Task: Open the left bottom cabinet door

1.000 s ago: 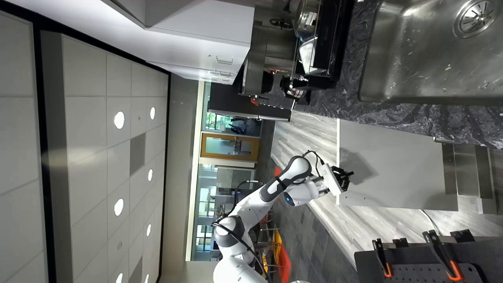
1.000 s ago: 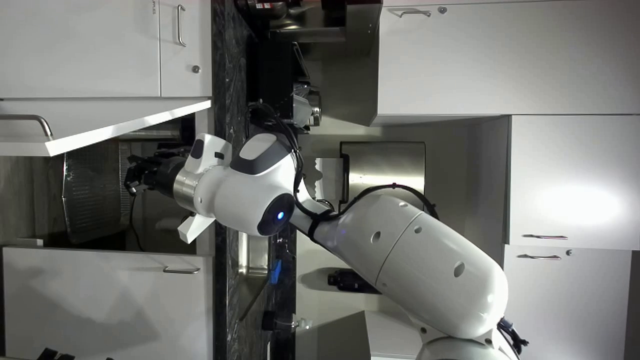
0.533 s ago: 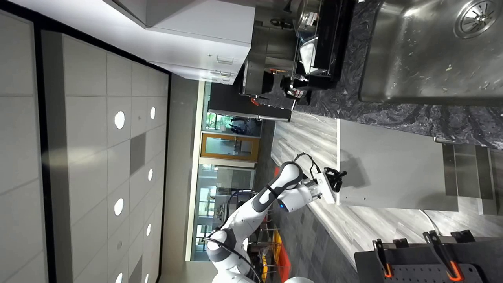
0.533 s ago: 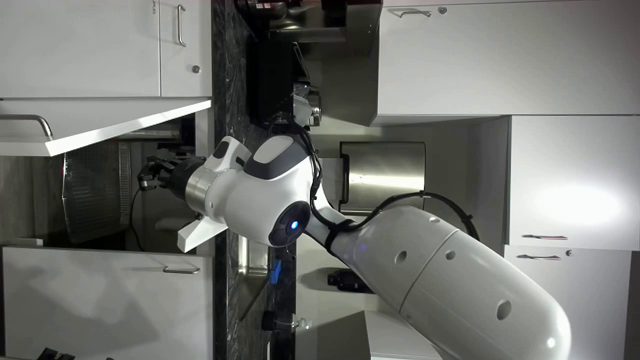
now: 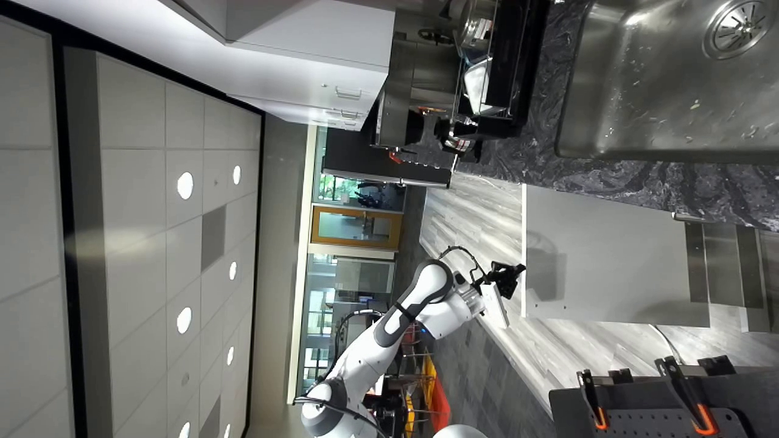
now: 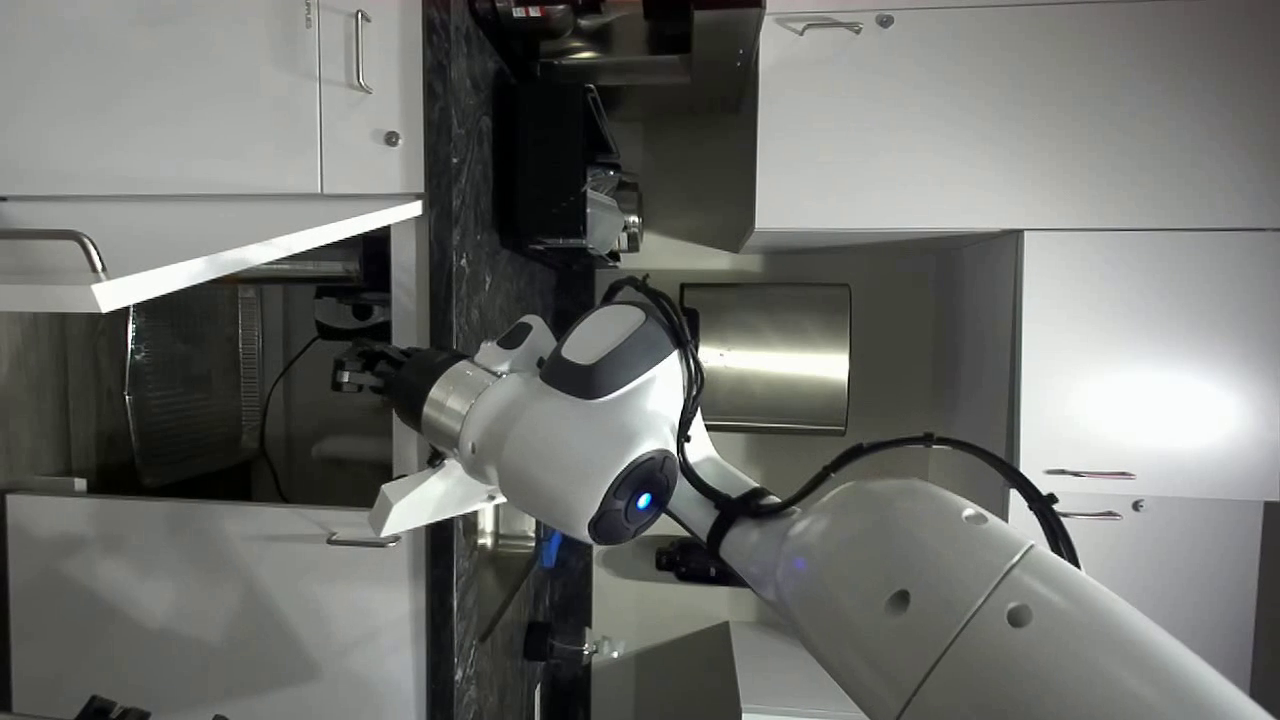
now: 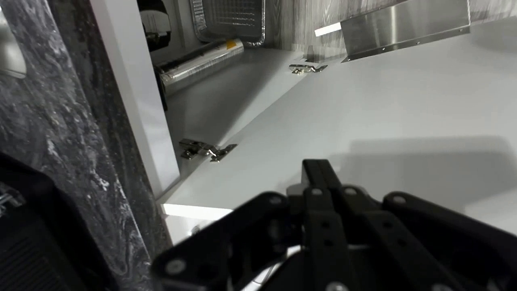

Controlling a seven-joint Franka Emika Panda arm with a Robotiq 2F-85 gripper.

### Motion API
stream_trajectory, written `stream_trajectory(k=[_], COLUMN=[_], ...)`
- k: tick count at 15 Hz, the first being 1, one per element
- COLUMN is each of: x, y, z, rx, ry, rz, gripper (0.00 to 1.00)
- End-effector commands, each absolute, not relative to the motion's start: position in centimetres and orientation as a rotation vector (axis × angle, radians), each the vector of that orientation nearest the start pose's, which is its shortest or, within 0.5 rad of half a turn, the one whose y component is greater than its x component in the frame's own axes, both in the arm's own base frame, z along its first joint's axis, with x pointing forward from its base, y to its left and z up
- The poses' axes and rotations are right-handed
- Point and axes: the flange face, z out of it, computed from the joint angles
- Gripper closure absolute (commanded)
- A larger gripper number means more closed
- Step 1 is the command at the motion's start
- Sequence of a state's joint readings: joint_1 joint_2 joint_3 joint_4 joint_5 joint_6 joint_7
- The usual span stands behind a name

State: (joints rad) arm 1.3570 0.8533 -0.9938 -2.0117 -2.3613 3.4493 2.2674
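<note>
The left bottom cabinet door stands swung open in both exterior views. Its pale grey inner face [image 5: 614, 255] shows in an exterior view, and its white top edge [image 6: 260, 255] and bar handle [image 6: 60, 238] in an exterior view. Its inner face also fills the right of the wrist view [image 7: 396, 109], with two metal hinges. My gripper [image 5: 522, 268] is above the door's top edge level, on the inner side, apart from it. It also shows in an exterior view [image 6: 340, 376] and the wrist view [image 7: 316, 161]. Its fingers are pressed together with nothing between them.
The speckled countertop [image 7: 72, 113] edge runs beside the open cabinet. Inside are a foil tray [image 6: 190, 380] and a foil roll [image 7: 206, 60]. A neighbouring door [image 6: 210, 610] appears closed. A metal panel [image 7: 404, 28] lies low beyond the door. A dark tool board [image 5: 645, 407] stands nearby.
My gripper and arm have moved upward, away from the door and cabinet opening. The door has not visibly moved, and the gripper's shadow on it has shifted.
</note>
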Motion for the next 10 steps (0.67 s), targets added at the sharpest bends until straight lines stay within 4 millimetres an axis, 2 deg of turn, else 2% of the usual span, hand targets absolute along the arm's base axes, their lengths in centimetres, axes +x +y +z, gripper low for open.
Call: stream_trajectory(k=[1,2,5,6,7,10], x=[41.7,41.5,40.8,40.6,40.3,39.6], y=[21.3,20.9,20.0,19.7,19.5,18.7], z=[17.8,18.3,19.5,19.9,20.3,21.3], rx=[-3.189,-3.198,-3.214,-3.216,-3.216,-3.215], ry=[-1.216,-1.182,-1.116,-1.092,-1.084,-1.059], rz=[-0.804,-0.812,-0.842,-0.855,-0.865,-0.891], gripper=[1.0,0.99,0.88,0.79,0.62,0.39])
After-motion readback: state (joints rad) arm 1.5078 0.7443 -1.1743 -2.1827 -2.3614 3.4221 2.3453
